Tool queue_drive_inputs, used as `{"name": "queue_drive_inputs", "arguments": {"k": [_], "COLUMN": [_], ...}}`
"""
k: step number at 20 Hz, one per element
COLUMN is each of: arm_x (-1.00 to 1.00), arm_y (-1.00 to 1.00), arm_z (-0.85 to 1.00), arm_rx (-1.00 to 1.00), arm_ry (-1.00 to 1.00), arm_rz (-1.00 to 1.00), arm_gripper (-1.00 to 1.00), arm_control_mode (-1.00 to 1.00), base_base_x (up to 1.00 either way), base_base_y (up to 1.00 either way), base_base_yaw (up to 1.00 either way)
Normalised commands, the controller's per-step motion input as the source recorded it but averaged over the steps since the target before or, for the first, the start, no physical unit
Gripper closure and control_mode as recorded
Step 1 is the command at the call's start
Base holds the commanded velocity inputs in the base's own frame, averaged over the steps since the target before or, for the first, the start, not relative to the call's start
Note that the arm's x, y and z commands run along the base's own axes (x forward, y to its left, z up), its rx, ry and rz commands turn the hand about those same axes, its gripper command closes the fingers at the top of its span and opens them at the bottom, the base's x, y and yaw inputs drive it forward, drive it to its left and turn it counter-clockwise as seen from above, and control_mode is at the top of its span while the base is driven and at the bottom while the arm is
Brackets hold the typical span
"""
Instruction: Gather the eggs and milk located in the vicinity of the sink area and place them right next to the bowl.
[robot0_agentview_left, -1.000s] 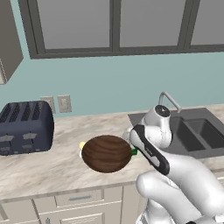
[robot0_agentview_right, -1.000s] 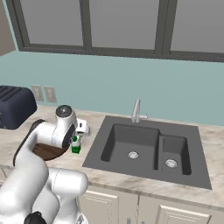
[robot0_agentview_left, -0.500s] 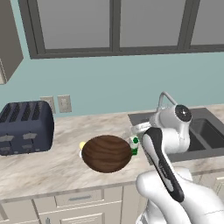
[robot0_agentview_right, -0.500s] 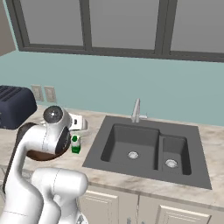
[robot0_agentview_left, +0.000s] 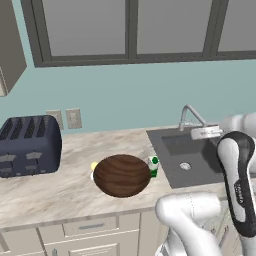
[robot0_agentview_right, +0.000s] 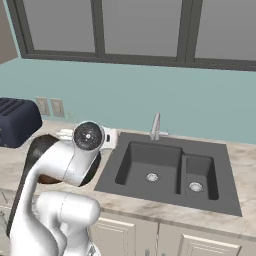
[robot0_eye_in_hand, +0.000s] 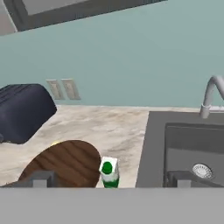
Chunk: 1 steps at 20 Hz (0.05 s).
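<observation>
The brown wooden bowl (robot0_agentview_left: 121, 175) sits on the counter left of the sink (robot0_agentview_left: 192, 159). The milk (robot0_agentview_left: 153, 165), white with a green top, stands upright against the bowl's right rim, between bowl and sink. A pale yellow egg (robot0_agentview_left: 93, 165) peeks out at the bowl's left edge. My gripper (robot0_eye_in_hand: 111, 179) hangs raised above the sink's left side, pointing toward the bowl (robot0_eye_in_hand: 65, 164) and milk (robot0_eye_in_hand: 108, 172). Its fingertips (robot0_eye_in_hand: 41, 178) stand wide apart, open and holding nothing. In the left base view the gripper (robot0_agentview_left: 200, 133) shows as a white hand in front of the faucet (robot0_agentview_left: 191, 116).
A dark blue toaster (robot0_agentview_left: 30, 145) stands at the left of the counter, below two wall outlets (robot0_agentview_left: 64, 119). The wall and window run behind the counter. My own arm (robot0_agentview_right: 65, 165) covers most of the bowl in the right base view.
The gripper has lifted away from the milk and swung right and up over the sink, jaws staying open. The milk stays beside the bowl.
</observation>
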Motion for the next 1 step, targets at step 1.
{"name": "queue_drive_inputs", "arguments": {"k": [1], "arm_x": [-0.65], "arm_y": [-0.66], "arm_z": [0.24], "arm_rx": [0.15], "arm_ry": [-0.21], "arm_rz": [0.00], "arm_gripper": [-1.00], "arm_control_mode": [-1.00], "base_base_x": [0.00], "base_base_y": [0.00], "base_base_yaw": [0.00]}}
